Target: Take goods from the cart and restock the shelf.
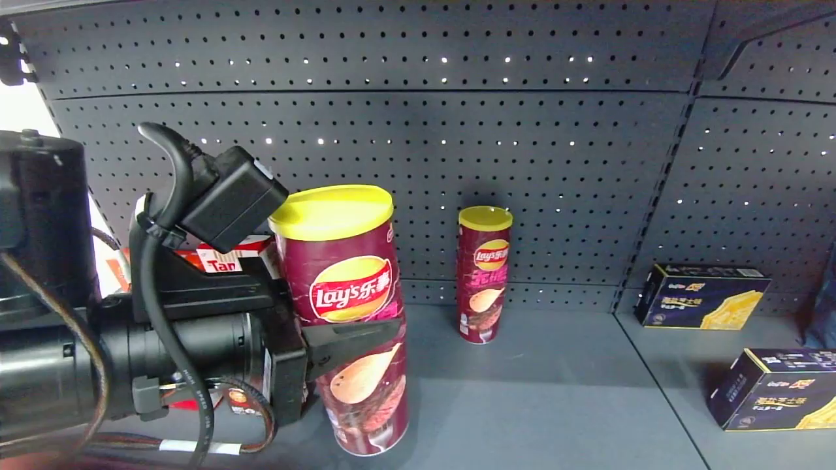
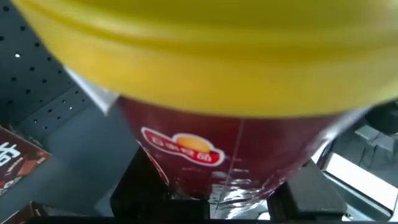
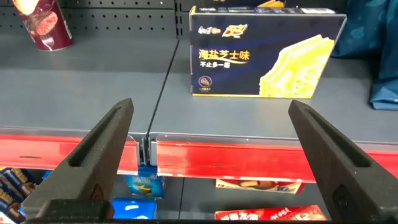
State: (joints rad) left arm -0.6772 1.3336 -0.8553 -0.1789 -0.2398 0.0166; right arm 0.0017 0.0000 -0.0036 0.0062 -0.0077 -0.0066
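Head view: the grey shelf (image 1: 555, 391) fills the bottom of the frame. The big chip can (image 1: 346, 313) is at the lower left, near the shelf's front. The left gripper (image 1: 356, 346) is clamped round its middle. A second can (image 1: 484, 274) stands in the centre. The right gripper (image 3: 211, 107) is wide apart and holds nothing. If the big can is let go before it sits flat, it could tip and roll off.

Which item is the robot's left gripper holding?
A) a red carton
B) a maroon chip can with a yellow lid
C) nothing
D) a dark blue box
B: the left gripper is clamped on the upright chip can, its finger lying across the can's side.
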